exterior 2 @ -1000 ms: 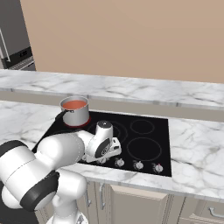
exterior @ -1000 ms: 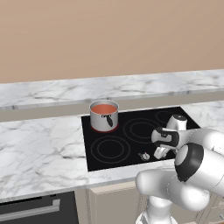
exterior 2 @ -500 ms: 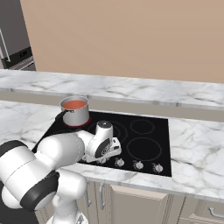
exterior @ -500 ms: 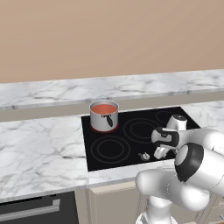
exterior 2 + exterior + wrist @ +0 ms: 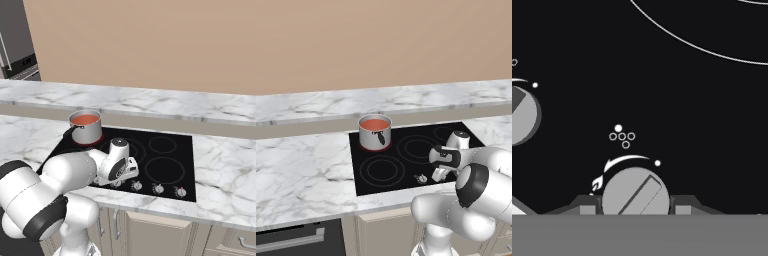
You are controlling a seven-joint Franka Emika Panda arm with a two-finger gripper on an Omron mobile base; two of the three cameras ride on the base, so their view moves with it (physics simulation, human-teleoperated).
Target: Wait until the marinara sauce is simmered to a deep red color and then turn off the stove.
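A silver knob [image 5: 635,192] is being gripped by the gripper [image 5: 635,206], with one dark fingertip [image 5: 587,205] pressed against each side of it. The knob's raised bar is being shown slanted, and a white arrow with a small flame mark is being shown curving just beyond the knob. A second knob [image 5: 521,116] is being seen well off to one side of the fingers, and a thin grey burner ring [image 5: 702,47] is being seen far ahead of them on the black glass.

In the base views, the gripper [image 5: 437,172] is being held low over the front edge of the stove [image 5: 406,167], at its row of knobs. The sauce [image 5: 375,124] is being kept in a small steel pan [image 5: 375,134] on the rear burner, well beyond the fingers and off to the left. The sauce [image 5: 85,120] is being shown orange-red. The stove is being framed by a marble counter [image 5: 301,165].
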